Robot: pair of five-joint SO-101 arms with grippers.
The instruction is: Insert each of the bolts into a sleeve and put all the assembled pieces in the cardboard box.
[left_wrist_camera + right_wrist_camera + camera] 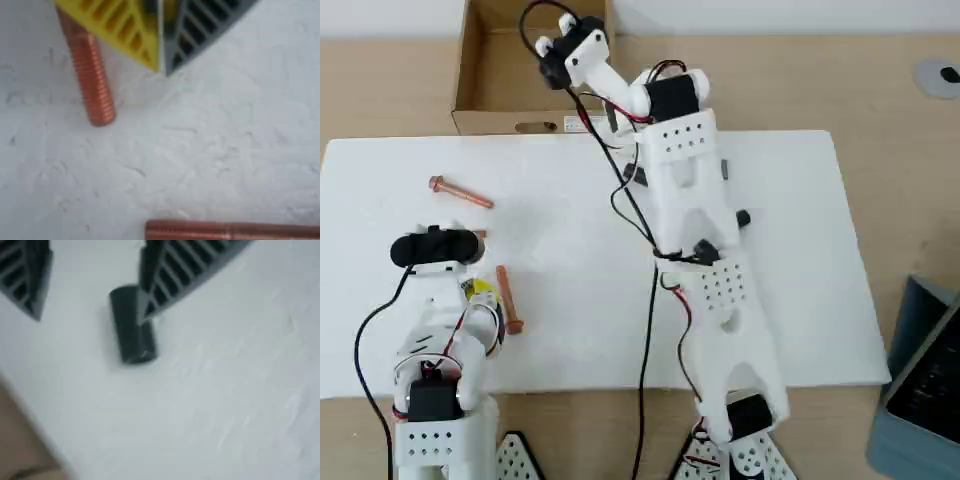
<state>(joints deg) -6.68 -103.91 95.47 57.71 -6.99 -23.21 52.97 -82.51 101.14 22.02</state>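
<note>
Fingers on the left arm (125, 30) are pressed together, yellow against dark, with nothing between them. A bolt (90, 75) lies just beside the yellow one on the white board (570, 280), touching neither inner face as far as the left wrist view shows. From above, this arm sits well away from the cardboard box (510, 122), on the far side of the board from it. Two other bolts lie bare on the board too, nearer the box than the first but outside it.

On the right arm the fingers (200, 265) stand apart. A dark sleeve (132, 325) lies on its side on the board in the gap between them, close against one finger and clear of the other, so it is not clamped. In the high view the end of this arm is at the near corner of the box, and brown at one corner of the right wrist view suggests the sleeve lies close to the board's edge.

By the look of it the job has barely begun. The bolts are bare, the sleeve has nothing in it, and the part of the box floor not hidden by the arm holds no piece. Every bolt is yet to be pushed into a sleeve, and every finished piece is yet to go into the box.
</note>
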